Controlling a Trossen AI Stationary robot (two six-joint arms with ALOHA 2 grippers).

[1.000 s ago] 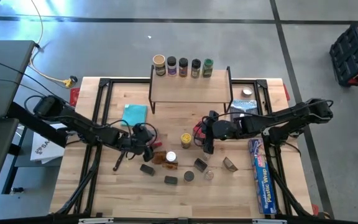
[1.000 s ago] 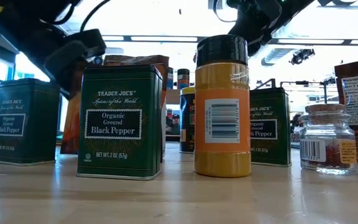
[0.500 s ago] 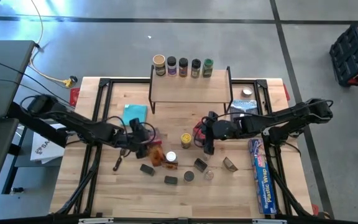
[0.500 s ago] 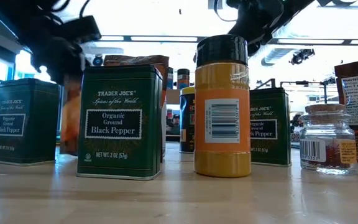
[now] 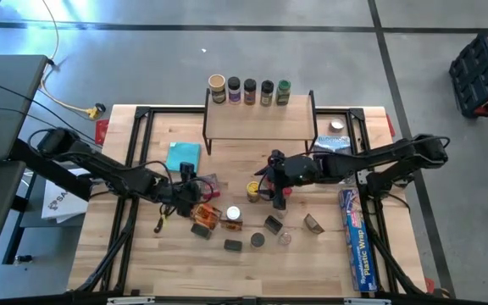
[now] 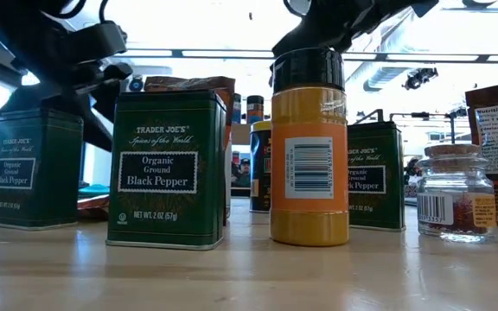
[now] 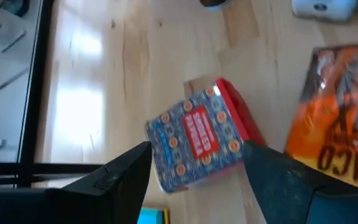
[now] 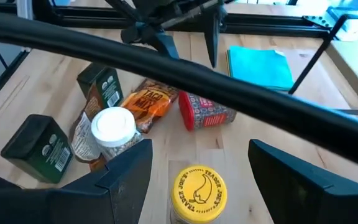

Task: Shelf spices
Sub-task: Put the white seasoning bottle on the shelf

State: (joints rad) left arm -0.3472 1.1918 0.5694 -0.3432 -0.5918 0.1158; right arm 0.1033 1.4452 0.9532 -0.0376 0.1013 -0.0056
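Note:
The shelf (image 5: 259, 123) stands at the table's far middle with several jars (image 5: 250, 91) along its back edge. More spices lie in front of it: a red box (image 7: 197, 134), an orange packet (image 8: 145, 99) lying flat, a white-lid jar (image 8: 114, 127), a yellow-lid jar (image 8: 197, 186) and green tins (image 6: 167, 168). My left gripper (image 7: 197, 148) hangs open just above the red box, which lies on its side on the table. My right gripper (image 8: 201, 149) is open, with a finger on either side above the yellow-lid jar.
A teal cloth (image 5: 183, 155) lies left of the shelf. A long blue plastic-wrap box (image 5: 356, 237) lies along the table's right edge, with a small blue and silver box (image 5: 333, 144) beyond it. A black-lid orange jar (image 6: 309, 155) and a small glass jar (image 6: 455, 194) stand near the front.
My left gripper has rolled about its own axis above the red box. The orange packet that stood on edge behind the tins has tipped over and lies flat. My right gripper has gone toward the table's left edge, over the yellow-lid jar.

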